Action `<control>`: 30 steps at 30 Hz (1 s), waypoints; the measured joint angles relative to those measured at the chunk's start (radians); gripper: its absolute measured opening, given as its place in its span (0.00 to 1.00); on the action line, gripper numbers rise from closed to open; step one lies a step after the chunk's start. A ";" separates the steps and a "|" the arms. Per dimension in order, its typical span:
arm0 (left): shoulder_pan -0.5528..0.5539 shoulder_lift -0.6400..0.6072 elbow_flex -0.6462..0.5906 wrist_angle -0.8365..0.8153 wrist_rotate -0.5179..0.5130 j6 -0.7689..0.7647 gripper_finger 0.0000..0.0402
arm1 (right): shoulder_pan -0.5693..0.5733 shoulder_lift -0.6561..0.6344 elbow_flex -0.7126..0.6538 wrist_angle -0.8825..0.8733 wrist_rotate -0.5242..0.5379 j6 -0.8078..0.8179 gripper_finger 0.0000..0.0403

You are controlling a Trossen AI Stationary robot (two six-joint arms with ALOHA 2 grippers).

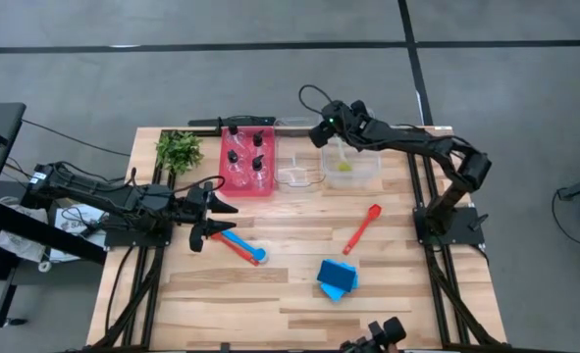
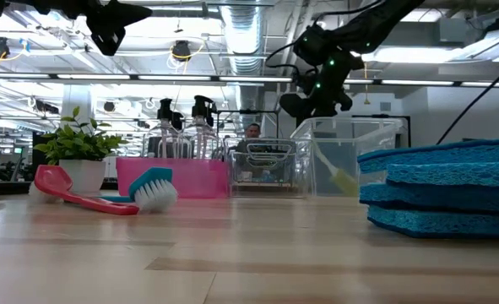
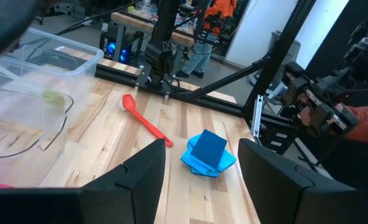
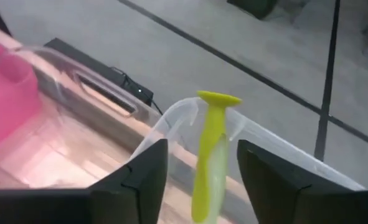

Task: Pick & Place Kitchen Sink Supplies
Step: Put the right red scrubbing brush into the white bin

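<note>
Right gripper (image 4: 202, 168) jaws apart around yellow-green brush (image 4: 210, 155) over clear bin (image 1: 351, 169); light, stiff, slippery handle—grip mid-shaft. Left gripper (image 1: 214, 218) open, idle.

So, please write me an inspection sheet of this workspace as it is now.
Surface: wooden table, bare at the front.
Job's things: bottles in red bin; yellow-green brush standing in clear bin; red utensil, red and blue brushes, blue sponges on the table.
Clutter: plant at the back left corner.
Grippers: left pincer open, above the brushes; right pincer open, over the clear bin, fingers either side of the brush handle.
Cables: black cable looped behind the right arm.
Surroundings: person beyond the table.
</note>
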 joint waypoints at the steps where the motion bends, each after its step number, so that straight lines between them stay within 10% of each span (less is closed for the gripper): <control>1: 0.000 0.000 0.000 0.000 0.000 0.000 0.51 | 0.005 -0.004 0.000 -0.008 0.000 -0.012 0.48; 17: -0.001 0.000 0.000 0.000 0.000 0.000 0.51 | 0.095 -0.324 0.000 -0.191 0.057 -0.133 0.46; 30: 0.000 0.000 0.000 0.000 0.000 0.002 0.51 | 0.337 -0.642 0.000 -0.614 -0.637 -0.103 0.34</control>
